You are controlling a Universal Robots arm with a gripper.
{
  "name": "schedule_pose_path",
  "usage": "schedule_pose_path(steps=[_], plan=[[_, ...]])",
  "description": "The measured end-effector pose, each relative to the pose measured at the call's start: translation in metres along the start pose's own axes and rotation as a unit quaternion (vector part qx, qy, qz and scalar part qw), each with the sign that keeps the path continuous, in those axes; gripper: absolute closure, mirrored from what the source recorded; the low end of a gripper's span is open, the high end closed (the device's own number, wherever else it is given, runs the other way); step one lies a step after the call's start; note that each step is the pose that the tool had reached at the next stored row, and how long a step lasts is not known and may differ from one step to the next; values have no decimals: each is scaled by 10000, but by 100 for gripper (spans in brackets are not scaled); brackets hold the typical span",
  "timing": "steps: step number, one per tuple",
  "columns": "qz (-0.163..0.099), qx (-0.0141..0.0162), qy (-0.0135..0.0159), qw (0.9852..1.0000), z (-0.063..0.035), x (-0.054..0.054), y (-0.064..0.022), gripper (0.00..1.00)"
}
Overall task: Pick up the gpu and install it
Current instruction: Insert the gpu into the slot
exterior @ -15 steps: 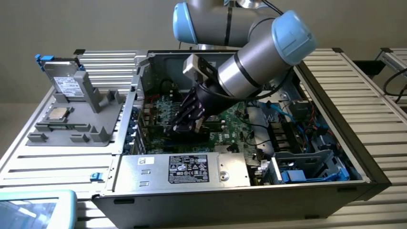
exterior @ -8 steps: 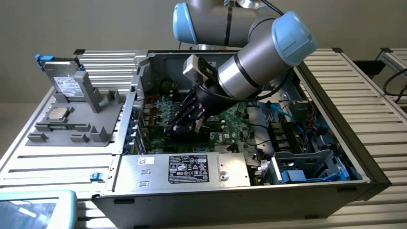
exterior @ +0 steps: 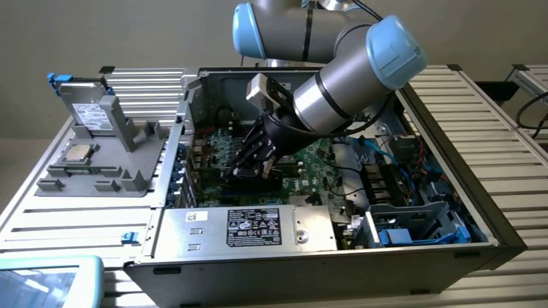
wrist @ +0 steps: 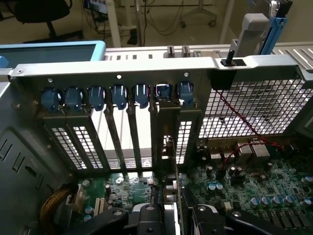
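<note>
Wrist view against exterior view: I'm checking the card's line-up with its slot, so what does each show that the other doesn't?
Wrist view: the row of blue slot clips, the slot covers beneath them, the mesh rear panel, and the gpu edge-on at the rear openings.
Exterior view: the arm, the labelled power supply, and the drive upright on the grey stand.
Both: the green motherboard and the claw, closed on the gpu.

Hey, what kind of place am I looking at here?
Most likely a robotics lab or test bench for computer assembly. An open desktop computer case lies on a slotted metal table, a robot arm reaches into it, and an office chair stands in the room behind.
</note>
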State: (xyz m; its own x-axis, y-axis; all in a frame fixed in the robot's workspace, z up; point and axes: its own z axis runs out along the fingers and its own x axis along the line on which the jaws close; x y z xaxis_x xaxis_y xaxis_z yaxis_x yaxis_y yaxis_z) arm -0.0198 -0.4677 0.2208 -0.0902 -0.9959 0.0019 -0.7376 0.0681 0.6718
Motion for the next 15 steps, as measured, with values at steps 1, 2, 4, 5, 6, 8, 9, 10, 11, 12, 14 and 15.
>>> schedule_pose_path(steps=[1, 2, 4, 5, 6, 8, 9, 10, 11, 12, 14, 15], plan=[[-3, 0, -3, 10000, 0, 0, 0, 72], [-5, -1, -5, 10000, 0, 0, 0, 72], [-9, -1, -9, 10000, 0, 0, 1, 72], [-13, -2, -13, 10000, 1, 0, 1, 72], [-16, -2, -18, 10000, 2, 1, 3, 72], [-22, -3, -24, 10000, 4, 1, 5, 72], [-22, -3, -24, 10000, 6, 1, 7, 72], [-23, -3, -25, 10000, 7, 1, 8, 72], [-23, -3, -26, 10000, 8, 1, 10, 72], [-24, -3, -27, 10000, 10, 1, 12, 72], [-27, -4, -30, 10000, 12, 1, 14, 72], [-30, -4, -32, 10000, 13, 1, 15, 72]])
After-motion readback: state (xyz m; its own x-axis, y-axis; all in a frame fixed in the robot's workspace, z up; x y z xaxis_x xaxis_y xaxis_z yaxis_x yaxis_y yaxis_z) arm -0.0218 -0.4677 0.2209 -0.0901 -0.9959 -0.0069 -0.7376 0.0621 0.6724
